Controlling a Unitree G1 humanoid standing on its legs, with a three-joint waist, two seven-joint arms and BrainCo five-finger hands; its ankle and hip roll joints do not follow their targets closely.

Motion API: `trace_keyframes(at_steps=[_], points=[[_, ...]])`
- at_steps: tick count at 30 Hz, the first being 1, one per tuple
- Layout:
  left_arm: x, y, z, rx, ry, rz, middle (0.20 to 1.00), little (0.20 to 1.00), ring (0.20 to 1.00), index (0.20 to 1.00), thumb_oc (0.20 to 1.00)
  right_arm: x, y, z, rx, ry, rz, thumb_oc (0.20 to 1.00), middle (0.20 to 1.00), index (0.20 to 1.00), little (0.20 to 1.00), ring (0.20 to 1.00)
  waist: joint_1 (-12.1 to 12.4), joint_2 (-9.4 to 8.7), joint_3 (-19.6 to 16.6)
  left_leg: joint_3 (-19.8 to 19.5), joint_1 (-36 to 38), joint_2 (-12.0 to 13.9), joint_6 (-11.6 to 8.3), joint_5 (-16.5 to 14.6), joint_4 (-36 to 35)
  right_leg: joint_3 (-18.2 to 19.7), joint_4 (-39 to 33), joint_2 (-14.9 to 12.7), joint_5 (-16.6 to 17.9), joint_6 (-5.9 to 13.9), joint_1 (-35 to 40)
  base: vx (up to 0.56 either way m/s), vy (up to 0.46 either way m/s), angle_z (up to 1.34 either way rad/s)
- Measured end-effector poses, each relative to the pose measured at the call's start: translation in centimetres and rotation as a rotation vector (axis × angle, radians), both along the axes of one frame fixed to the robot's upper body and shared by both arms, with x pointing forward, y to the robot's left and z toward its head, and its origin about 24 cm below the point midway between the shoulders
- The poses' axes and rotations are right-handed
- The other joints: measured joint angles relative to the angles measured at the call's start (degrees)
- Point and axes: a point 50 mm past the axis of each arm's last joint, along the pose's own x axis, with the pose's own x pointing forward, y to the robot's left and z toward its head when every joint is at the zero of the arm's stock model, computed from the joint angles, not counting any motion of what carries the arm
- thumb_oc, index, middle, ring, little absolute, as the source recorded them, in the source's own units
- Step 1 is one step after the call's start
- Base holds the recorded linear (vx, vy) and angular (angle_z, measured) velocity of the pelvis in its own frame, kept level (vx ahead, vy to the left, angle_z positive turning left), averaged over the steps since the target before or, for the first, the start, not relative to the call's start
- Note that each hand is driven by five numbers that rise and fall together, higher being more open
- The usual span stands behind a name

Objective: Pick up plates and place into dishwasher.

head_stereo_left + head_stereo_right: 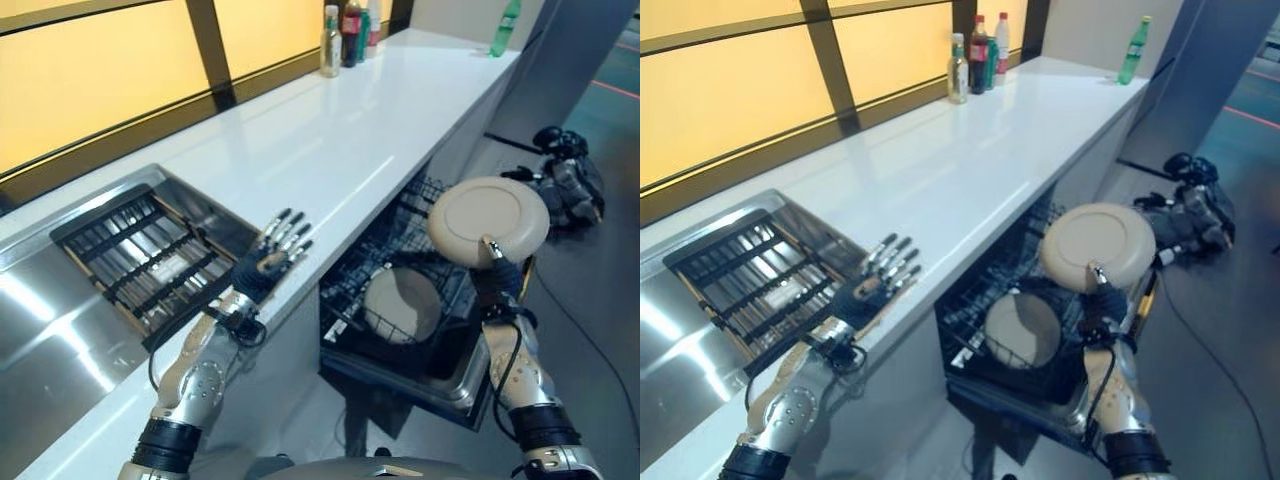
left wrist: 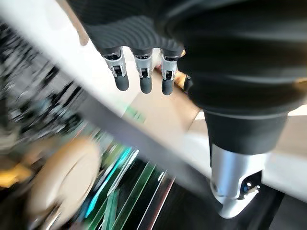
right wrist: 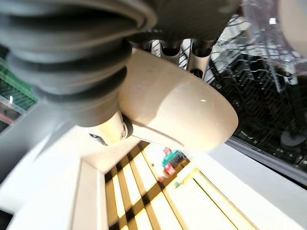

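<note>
The right hand (image 1: 497, 272) is gripping a beige plate (image 1: 489, 220) by its lower rim, fingers and thumb clamped on it; the plate is standing on edge directly above the hand, its face turned toward the camera; in the right wrist view the same plate is lying against the hand's fingers, its underside bulging past the dark cover.

Below and to the left of the right hand, the dishwasher rack (image 1: 385, 262) is standing pulled out over the open door; a second plate (image 1: 401, 305) is sitting in it, just beside the held plate's lower edge but apart from it.

The left hand (image 1: 273, 254) is hovering over the front edge of the white table (image 1: 310, 150), fingers straight and spread, holding nothing; the left wrist view is showing its fingertips (image 2: 141, 79) extended and free.

To the left of the left hand, a dark drying rack (image 1: 140, 258) is lying in the steel sink (image 1: 40, 330); well beyond that hand, at the far end of the table, a group of bottles (image 1: 345, 35) is standing by the window, and a green bottle (image 1: 505, 28) is standing apart from them.
</note>
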Motion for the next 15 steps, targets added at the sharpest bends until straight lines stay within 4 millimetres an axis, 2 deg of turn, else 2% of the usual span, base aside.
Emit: trace_keyframes(at_steps=[4,7,9,12,15], points=[[-2.2,-3.7,-1.2,-0.048,0.059,-0.287,1.000,1.000,1.000,1.000,1.000,0.0,0.0,-1.7,0.004,0.075,-0.024,0.200,0.200,0.200,0.200,0.200,-0.22,0.81,-0.49,1.10,0.69,-0.29,0.09,0.09,-0.88,0.69,-0.41,-0.27,0.19,0.33,0.00,0.03,-0.006,-0.12],[-3.8,-5.7,-2.7,-0.092,0.141,-0.410,1.000,1.000,1.000,1.000,1.000,0.7,0.4,-2.0,-0.003,0.097,0.000,0.200,0.200,0.200,0.200,0.200,-0.95,1.33,-0.83,1.87,1.45,-0.30,0.11,0.10,-1.48,1.48,-0.42,-0.19,0.20,0.37,-0.02,0.02,-0.005,-0.14],[-4.4,-6.1,-4.3,-0.079,0.211,-0.428,1.000,1.000,1.000,1.000,1.000,1.2,0.8,-1.5,-0.005,0.082,0.017,0.200,0.200,0.200,0.200,0.200,-1.91,1.54,-0.95,2.31,1.71,-0.25,0.10,0.10,-1.58,1.81,-0.38,-0.12,0.21,0.37,-0.01,-0.01,0.007,-0.11],[-4.9,-5.5,-6.6,-0.103,0.319,-0.399,1.000,1.000,1.000,1.000,1.000,1.3,0.6,-1.4,-0.010,0.076,0.017,0.200,0.200,0.200,0.200,0.200,-1.91,1.94,-1.28,3.25,2.32,-0.20,0.12,0.08,-1.99,2.81,-0.34,-0.02,0.27,0.45,-0.07,0.00,0.014,-0.14],[-5.3,-5.2,-7.2,-0.120,0.334,-0.397,1.000,1.000,1.000,1.000,1.000,1.2,0.6,-1.6,-0.012,0.083,0.016,0.200,0.200,0.200,0.200,0.200,-1.90,1.93,-1.28,3.38,2.36,-0.22,0.14,0.10,-1.99,2.94,-0.34,-0.02,0.34,0.46,-0.11,0.00,0.006,-0.01]])
